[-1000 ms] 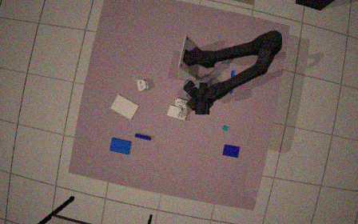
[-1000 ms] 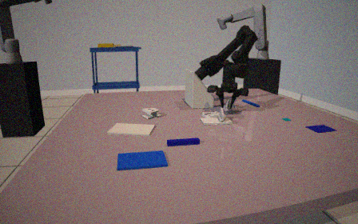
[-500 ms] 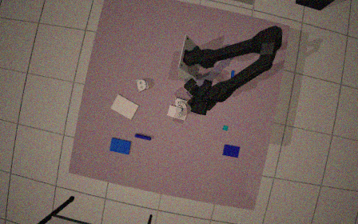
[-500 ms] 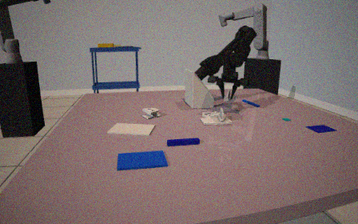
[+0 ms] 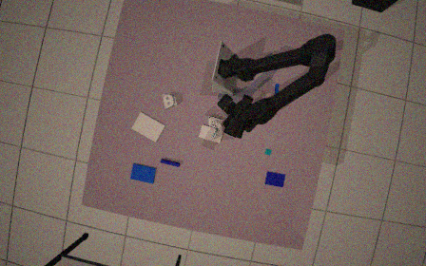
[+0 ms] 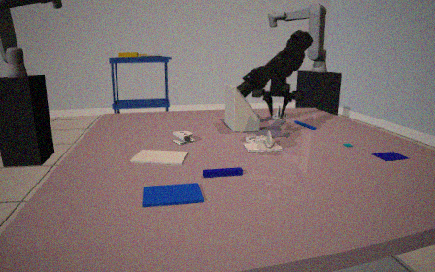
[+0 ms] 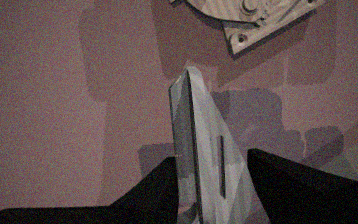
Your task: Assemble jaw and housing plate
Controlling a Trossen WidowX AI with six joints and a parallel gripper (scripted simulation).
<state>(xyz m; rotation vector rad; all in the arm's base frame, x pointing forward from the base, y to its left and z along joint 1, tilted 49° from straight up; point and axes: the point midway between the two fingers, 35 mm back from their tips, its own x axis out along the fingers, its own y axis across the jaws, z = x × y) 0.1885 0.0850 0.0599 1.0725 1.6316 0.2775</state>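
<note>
My gripper (image 6: 277, 116) (image 7: 212, 161) is shut on the loose jaw, a pale tapered piece with a narrow slot. The jaw (image 7: 206, 140) (image 6: 278, 117) points forward from between the black fingers and is held above the table, behind the base plate in the exterior view. In the top view my hand hides it. The pale base plate (image 5: 205, 134) (image 6: 254, 148) (image 7: 235, 47) lies flat with the other jaw (image 7: 215, 8) on it. I cannot tell the free pin clearly. A small white piece (image 5: 168, 101) (image 6: 183, 134) with dark holes, perhaps the housing plate, stands apart.
A pale wedge-shaped stand (image 5: 217, 66) (image 6: 237, 114) is at the arm's foot. A cream slab (image 5: 148, 126) (image 6: 160, 156), a blue slab (image 5: 143, 173) (image 6: 173, 194), a dark blue bar (image 5: 170, 162) (image 6: 222, 172) and a dark blue square (image 5: 275, 179) (image 6: 390, 156) lie around.
</note>
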